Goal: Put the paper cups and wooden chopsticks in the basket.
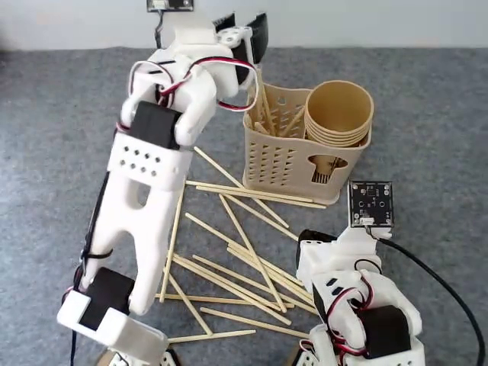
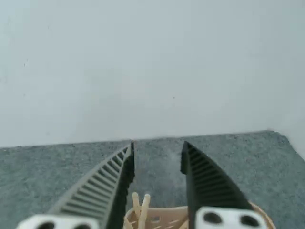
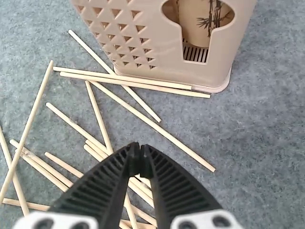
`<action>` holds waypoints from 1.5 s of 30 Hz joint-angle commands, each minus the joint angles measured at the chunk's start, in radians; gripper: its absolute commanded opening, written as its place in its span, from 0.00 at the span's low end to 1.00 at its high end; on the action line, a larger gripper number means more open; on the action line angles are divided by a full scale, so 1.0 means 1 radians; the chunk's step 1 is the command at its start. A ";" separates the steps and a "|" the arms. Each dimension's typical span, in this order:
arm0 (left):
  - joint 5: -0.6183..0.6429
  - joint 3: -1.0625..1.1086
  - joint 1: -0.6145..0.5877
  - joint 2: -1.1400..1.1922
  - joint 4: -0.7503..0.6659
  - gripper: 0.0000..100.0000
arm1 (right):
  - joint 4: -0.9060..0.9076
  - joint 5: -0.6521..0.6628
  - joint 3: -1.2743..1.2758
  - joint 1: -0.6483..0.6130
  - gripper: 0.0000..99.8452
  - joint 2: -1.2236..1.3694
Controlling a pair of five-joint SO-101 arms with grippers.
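The basket [image 1: 282,160] stands toward the far edge of the table [image 1: 61,114], right of its middle. The paper cups [image 1: 339,107] are already nested in its right compartment, and a few chopsticks [image 1: 267,114] stand slanted in its left one. Many loose chopsticks [image 3: 128,81] lie crossed over one another between the basket and the near edge, two of them touching the basket's foot.

The left gripper [image 2: 158,147] hangs over the basket's far left corner, jaws well apart and holding nothing. The right gripper [image 3: 139,150] sits above the scattered sticks near the table's near edge, jaws pressed together and empty.

The main risk is probably the tangle. A pinch on one stick could drag or flick the ones lying over it, or lift several that then slip out. The two sticks against the basket leave little room for a finger, so a push there might shove the light basket. The left arm, so close to the rim, could catch the leaning sticks or tip the basket if it drops carelessly.
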 commanded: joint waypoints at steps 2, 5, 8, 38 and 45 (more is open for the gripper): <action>0.014 -0.234 -0.040 -0.020 0.184 0.18 | -0.016 -0.006 -0.005 0.013 0.01 0.018; 0.014 -0.341 -0.103 -0.020 0.333 0.18 | -0.015 -0.006 -0.005 0.013 0.01 0.019; 0.014 -0.403 -0.176 -0.020 0.509 0.18 | -0.021 -0.005 0.009 0.013 0.01 0.024; -0.244 0.642 -0.660 -0.624 0.563 0.02 | -0.104 0.364 -0.011 -0.188 0.02 0.378; -0.293 1.164 -0.707 -0.830 0.264 0.02 | -0.185 0.371 -0.052 -0.280 0.13 0.605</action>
